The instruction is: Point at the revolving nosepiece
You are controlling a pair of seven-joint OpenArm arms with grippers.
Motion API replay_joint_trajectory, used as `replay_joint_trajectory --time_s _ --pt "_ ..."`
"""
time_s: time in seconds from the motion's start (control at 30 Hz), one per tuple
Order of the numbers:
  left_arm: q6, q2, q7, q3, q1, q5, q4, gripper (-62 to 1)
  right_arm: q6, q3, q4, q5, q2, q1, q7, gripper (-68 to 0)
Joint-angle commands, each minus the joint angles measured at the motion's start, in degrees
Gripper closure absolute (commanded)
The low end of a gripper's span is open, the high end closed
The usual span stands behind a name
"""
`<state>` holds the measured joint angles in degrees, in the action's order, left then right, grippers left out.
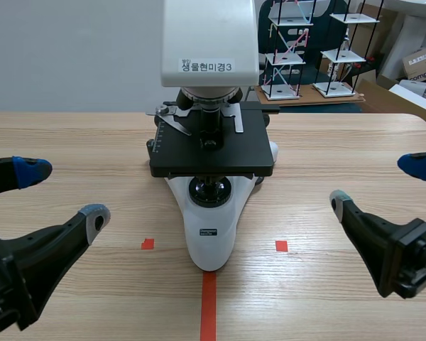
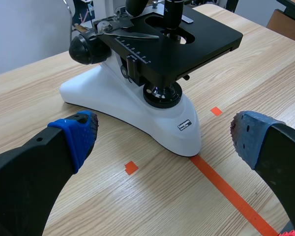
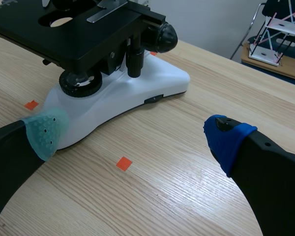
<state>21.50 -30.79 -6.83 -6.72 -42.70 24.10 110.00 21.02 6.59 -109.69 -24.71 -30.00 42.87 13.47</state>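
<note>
A white microscope [image 1: 210, 234] stands mid-table, its base toward me. Its revolving nosepiece [image 1: 210, 96] sits under the white head, with the dark objectives [image 1: 213, 116] hanging over the black stage [image 1: 211, 153]. My left gripper [image 1: 64, 193] stands open low at the left, well short of the microscope. My right gripper [image 1: 378, 183] stands open at the right, also apart from it. In the left wrist view the left gripper [image 2: 164, 142] is wide open with the base [image 2: 137, 108] ahead, and the black stage shows above it. The right gripper [image 3: 136, 135] is open beside the base [image 3: 137, 93].
Orange-red tape marks [image 1: 209, 305] lie on the wooden table in front of the microscope. Black focus knobs [image 2: 87, 48] [image 3: 164, 37] stick out from its sides. Wire-frame shelf models [image 1: 298, 50] and cardboard boxes [image 1: 420, 64] stand beyond the table's far right edge.
</note>
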Motion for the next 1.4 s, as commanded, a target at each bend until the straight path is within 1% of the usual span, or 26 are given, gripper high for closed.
replay_joint_trajectory --time_s 0.0,0.1,1.07,1.1,1.13,1.17,1.2,1.27,1.3,1.33,1.37 --pt "0.13 0.28 -0.63 -0.2 -0.31 0.55 0.52 -57.0 -0.02 0.22 -0.76 -0.39 -0.46 -0.02 1.09 -60.4" --pt "0.13 0.28 -0.63 -0.2 -0.31 0.55 0.52 -57.0 -0.04 0.22 -0.76 -0.39 -0.46 -0.02 1.73 -60.4" --pt "0.13 0.28 -0.63 -0.2 -0.31 0.52 0.52 -57.0 -0.04 0.22 -0.76 -0.39 -0.46 0.0 1.68 -60.3" --pt "0.13 0.28 -0.63 -0.2 -0.31 0.52 0.52 -57.0 -0.07 0.22 -0.76 -0.39 -0.46 0.0 1.68 -58.2" --pt "0.13 0.28 -0.63 -0.2 -0.31 0.52 0.52 -57.0 -0.2 0.22 -0.76 -0.37 -0.46 0.0 1.68 -52.3" --pt "0.13 0.28 -0.63 -0.2 -0.31 0.52 0.52 -57.0 -0.22 0.22 -0.76 -0.11 -0.46 0.0 1.68 -43.1" --pt "0.13 0.28 -0.63 -0.2 -0.31 0.52 0.52 -57.0 -0.22 0.22 -0.76 0.37 -0.46 0.0 1.66 -31.5" --pt "0.13 0.28 -0.63 -0.2 -0.31 0.52 0.52 -57.0 -0.2 0.22 -0.76 1.53 -0.46 0.0 1.64 -5.3" --pt "0.13 0.28 -0.63 -0.2 -0.31 0.52 0.52 -57.0 -0.52 0.22 -0.76 1.55 -0.46 -0.02 1.73 0.4" --pt "0.13 0.28 -0.63 -0.2 -0.31 0.52 0.52 -57.0 -0.9 0.22 -0.76 1.6 -0.46 -0.07 2.23 -0.8" --pt "0.13 0.28 -0.63 -0.2 -0.31 0.52 0.52 -57.0 -0.94 0.22 -0.76 1.73 -0.46 -0.22 2.8 -0.2"
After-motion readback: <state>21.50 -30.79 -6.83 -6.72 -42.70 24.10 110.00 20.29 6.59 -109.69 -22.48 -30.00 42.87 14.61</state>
